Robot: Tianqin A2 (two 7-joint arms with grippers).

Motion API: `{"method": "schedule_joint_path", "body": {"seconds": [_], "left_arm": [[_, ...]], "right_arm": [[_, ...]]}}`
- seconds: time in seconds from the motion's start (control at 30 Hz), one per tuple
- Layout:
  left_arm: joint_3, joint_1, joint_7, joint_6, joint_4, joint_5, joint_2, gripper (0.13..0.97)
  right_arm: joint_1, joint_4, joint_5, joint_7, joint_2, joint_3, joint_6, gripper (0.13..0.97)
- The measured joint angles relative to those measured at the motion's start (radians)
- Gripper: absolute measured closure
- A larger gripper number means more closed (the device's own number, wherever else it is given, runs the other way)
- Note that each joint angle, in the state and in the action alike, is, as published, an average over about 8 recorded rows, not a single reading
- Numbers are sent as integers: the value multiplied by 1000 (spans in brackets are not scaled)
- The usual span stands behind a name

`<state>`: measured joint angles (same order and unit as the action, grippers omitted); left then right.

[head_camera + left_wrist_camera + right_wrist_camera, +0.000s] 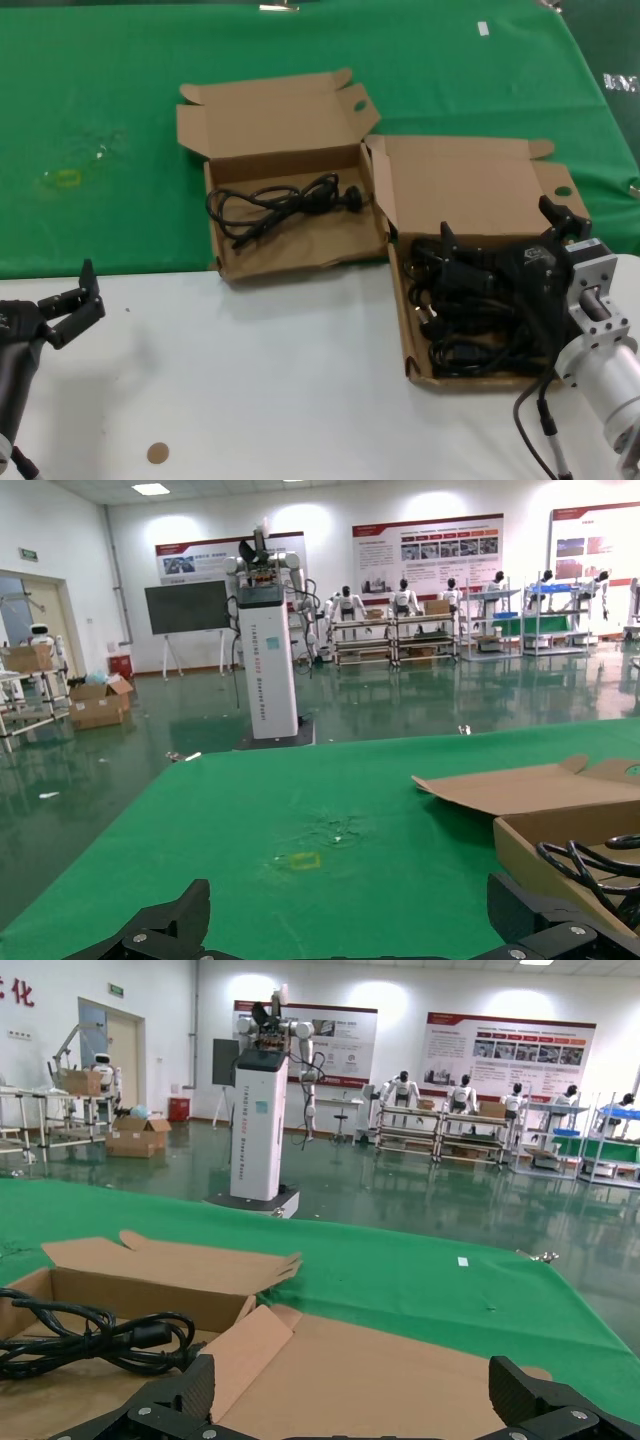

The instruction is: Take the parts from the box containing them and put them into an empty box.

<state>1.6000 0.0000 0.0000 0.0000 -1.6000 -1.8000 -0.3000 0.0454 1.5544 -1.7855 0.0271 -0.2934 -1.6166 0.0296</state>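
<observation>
Right claw (505,232) above tangled black parts (462,312)

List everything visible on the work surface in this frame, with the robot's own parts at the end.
full box: 1, brown cardboard, lid open, robot's right, heaped with cords
cords: several, black, tangled in the full box
second box: 1, brown cardboard, lid open, centre, on the cloth edge
single cord: 1, black, inside the second box
cloth: 1, green, far half
table: 1, white, near half
disc: 1, tan, near left
left gripper: fingers open, near left, idle
right gripper: fingers open, over the full box
</observation>
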Motion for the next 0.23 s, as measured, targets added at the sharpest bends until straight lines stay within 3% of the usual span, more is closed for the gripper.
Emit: {"method": "schedule_joint_path", "body": {"seconds": [0.23], "left_arm": [[0, 0, 0, 0, 0, 0, 0, 132]], "right_arm": [[0, 0, 0, 0, 0, 0, 0, 129]]}}
